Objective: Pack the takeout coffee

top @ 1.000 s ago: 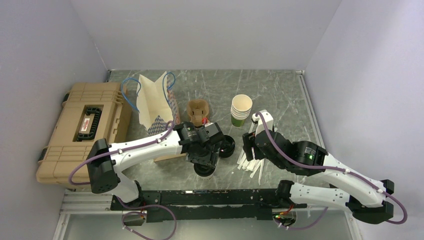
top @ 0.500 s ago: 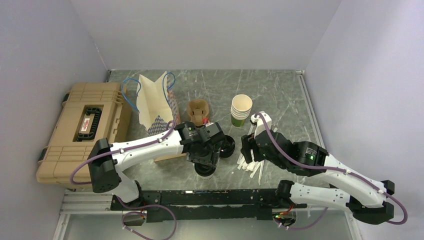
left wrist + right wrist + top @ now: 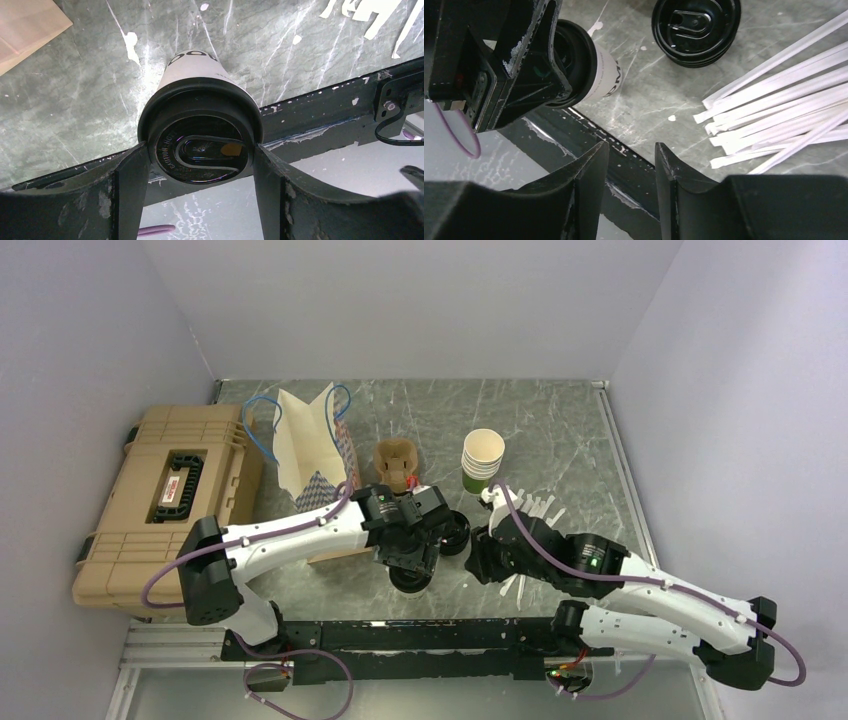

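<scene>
With the left gripper clenched on the lid of the cup at the surface's near edge, the grasp seems made, so next comes holding it still as the right gripper nears, then letting go, while the right gripper hangs slightly parted and empty.

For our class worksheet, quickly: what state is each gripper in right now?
Left gripper: closed on the takeout coffee, gripping near its top.
Right gripper: slightly open, holding nothing.
</scene>
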